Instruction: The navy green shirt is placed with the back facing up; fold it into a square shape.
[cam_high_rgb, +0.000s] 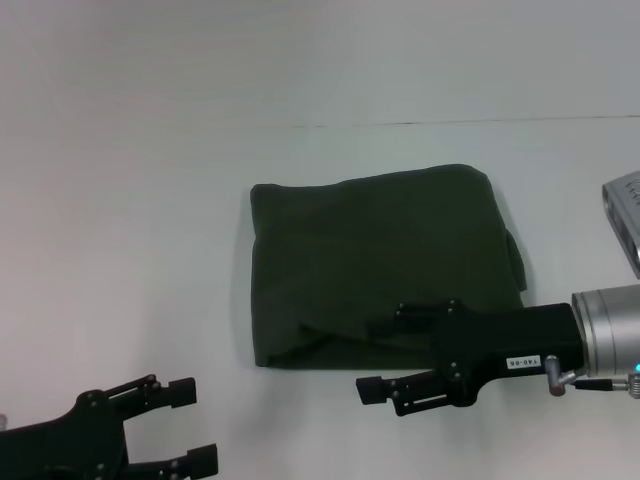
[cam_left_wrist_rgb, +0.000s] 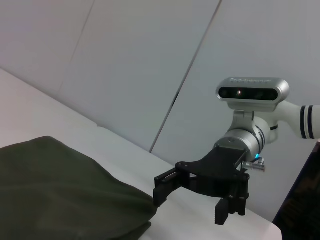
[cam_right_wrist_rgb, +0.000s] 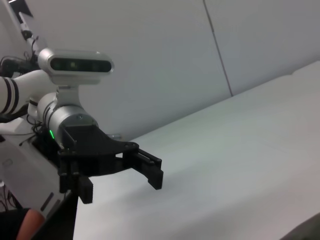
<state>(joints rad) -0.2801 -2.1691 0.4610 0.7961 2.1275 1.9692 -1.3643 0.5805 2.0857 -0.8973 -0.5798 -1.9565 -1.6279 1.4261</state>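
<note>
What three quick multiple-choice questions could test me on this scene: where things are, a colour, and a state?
1. Where is the right hand?
A. Over the shirt's near right edge
B. Beyond the shirt's far side
C. Off to the robot's left

2. What colour is the navy green shirt?
A. Bright red
B. Dark olive green
C. White

3. What state is the shirt in?
A. Spread flat with sleeves out
B. Hanging from a hand
C. Folded into a rough square on the table

Answers:
1 A, the head view shows it at that edge.
2 B, the cloth is plainly dark olive.
3 C, no sleeves show, and both the right and the left hand are open and empty.
</note>
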